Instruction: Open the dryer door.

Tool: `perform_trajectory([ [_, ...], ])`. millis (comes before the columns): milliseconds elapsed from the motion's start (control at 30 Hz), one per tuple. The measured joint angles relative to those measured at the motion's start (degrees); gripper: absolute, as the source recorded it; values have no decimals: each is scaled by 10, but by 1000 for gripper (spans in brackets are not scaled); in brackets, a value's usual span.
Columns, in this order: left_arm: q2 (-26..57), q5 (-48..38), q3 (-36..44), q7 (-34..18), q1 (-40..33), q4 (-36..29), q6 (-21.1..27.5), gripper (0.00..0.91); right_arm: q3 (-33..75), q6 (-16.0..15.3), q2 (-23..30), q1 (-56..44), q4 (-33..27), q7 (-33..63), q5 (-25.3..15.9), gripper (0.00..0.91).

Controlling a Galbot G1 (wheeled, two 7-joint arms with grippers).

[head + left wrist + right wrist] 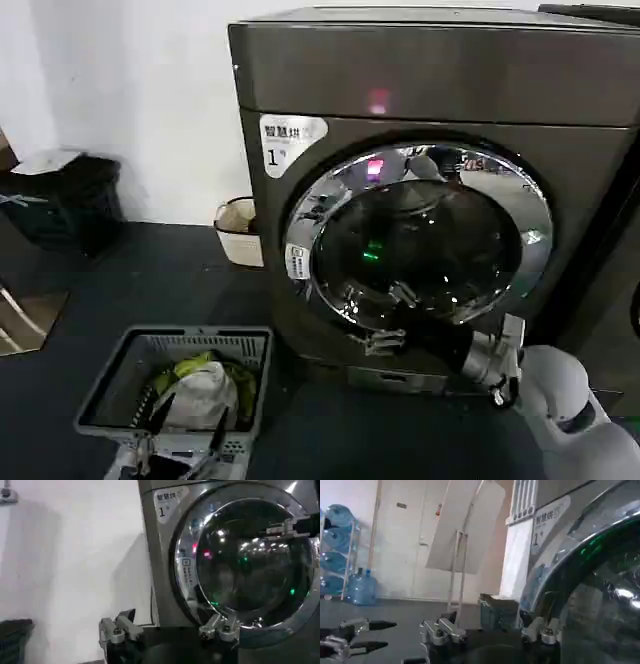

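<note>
The dryer point(420, 90) is a dark grey-brown box with a white "1" label and a pink light. Its dryer door point(420, 235), a chrome ring around dark glass, looks flush with the front. My right gripper point(378, 340) reaches in from the lower right to the ring's lower left rim. It is open point(489, 630), with one fingertip point(540, 630) beside the chrome ring point(570, 555) and nothing held. My left gripper point(183, 445) hangs low over the basket, open point(167, 630) and empty, facing the door point(250, 565). The left wrist view also shows the right gripper point(280, 530) against the glass.
A grey mesh basket point(195, 336) with clothes stands on the dark floor left of the dryer's front. A beige bin point(238, 230) sits against the dryer's left side, and a black bin point(65, 195) stands by the white wall. Water bottles point(360, 587) stand far off.
</note>
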Motion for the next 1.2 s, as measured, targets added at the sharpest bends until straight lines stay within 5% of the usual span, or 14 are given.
perform_trajectory([
  [567, 3, -12, 6, -12, 1, 2, 4, 907, -87, 48, 45, 92, -122, 33, -66, 907],
  [1200, -13, 18, 7, -13, 7, 8, -7, 907, -184, 58, 116, 199, -255, 61, -80, 907],
])
